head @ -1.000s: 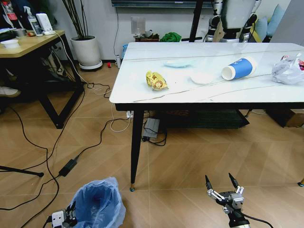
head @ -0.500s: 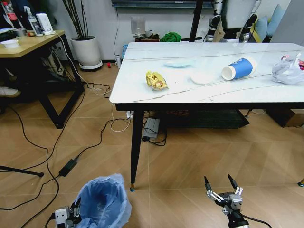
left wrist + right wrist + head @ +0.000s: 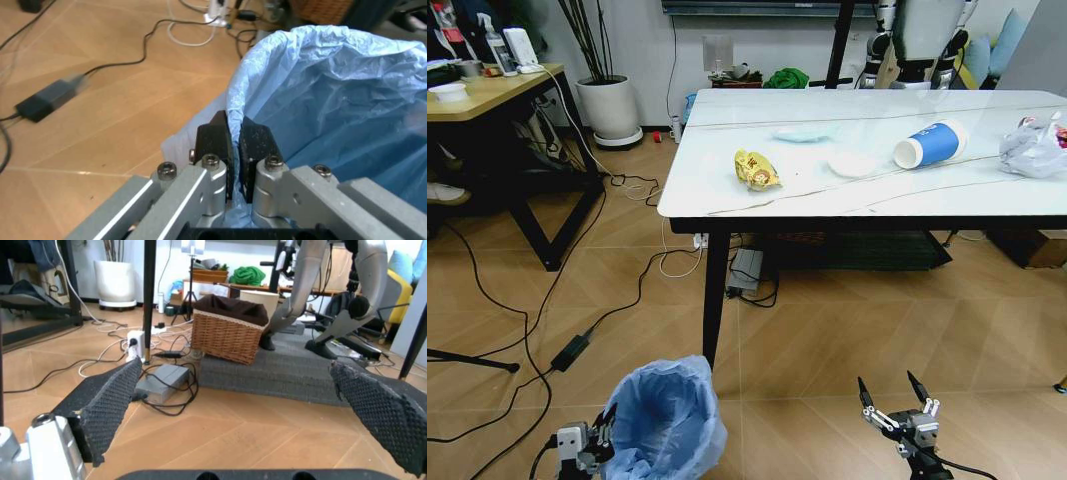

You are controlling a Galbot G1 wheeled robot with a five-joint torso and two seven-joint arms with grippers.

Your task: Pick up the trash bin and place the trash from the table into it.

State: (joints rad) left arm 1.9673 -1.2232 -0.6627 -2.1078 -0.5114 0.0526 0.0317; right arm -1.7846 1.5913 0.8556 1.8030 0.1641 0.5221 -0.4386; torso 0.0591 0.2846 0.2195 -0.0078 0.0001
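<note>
The bench is a broad rectangular slab with a glossy white marble-look top, thin grey veins and slim black legs, filling the 1 o'clock part of the head view. The trash lies scattered on it: a blue-and-white paper cup on its side toward 2 o'clock, a crumpled yellow snack packet near the bench's left end, a flat white round lid between the two, a pale film farther back, and a wrinkled clear plastic wad at the right edge.

The trash bin sits low at 7 o'clock over the wood-look tiled floor, near the bench's front left leg, its thin light-blue bag puffed and frilly at the rim. The left tool pinches that rim, its black fingers pressed together on the crinkled plastic, one outside and one inside the bin.

The right tool hangs at 5 o'clock above the floor, its dimpled black pads spread wide and holding nothing.
</note>
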